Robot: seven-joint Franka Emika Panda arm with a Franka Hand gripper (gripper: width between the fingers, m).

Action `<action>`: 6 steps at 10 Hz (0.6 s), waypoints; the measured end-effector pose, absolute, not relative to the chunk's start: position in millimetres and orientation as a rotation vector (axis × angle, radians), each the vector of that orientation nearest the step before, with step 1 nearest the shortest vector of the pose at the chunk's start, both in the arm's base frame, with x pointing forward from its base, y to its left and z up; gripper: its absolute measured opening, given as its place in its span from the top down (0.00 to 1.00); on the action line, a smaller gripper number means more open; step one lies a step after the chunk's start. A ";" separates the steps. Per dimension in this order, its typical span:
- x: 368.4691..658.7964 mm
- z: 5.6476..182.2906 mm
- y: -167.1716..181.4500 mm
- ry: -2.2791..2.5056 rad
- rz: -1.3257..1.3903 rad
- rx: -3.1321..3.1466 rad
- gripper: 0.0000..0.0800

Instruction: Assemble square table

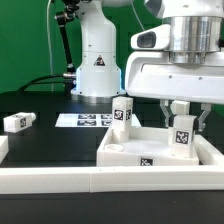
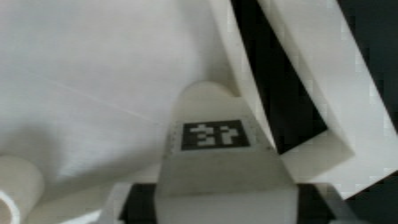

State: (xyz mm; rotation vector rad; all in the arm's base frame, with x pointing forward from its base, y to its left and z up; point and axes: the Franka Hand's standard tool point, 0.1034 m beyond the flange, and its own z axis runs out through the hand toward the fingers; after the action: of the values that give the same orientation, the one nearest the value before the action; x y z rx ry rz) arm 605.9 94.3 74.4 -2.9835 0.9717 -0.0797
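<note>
Leg fitting at the slab's right corner

Gripper (image 1: 182, 112) stands over the slab (image 1: 120, 152), its fingers closed on a leg (image 1: 183, 131) held upright at the right corner. Judged step: seating or screwing this leg in; next it needs a straight, aligned push or turn. A second leg (image 1: 122, 113) already stands at the far corner; a third (image 1: 18, 122) lies loose, far left on the black surface (image 1: 50, 140). The slab is white and rimmed, tag on its near edge.

Exterior view: low, near, faces robot base (image 1: 97, 62). Wrist view: close on leg (image 2: 214, 150).
</note>
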 end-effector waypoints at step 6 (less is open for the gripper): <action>600.9 89.8 87.1 0.726 -0.099 -3.063 0.20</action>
State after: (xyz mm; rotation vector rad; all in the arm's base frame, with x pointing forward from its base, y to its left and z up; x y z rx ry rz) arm 600.9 87.1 89.8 -3.0631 0.7255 -0.0986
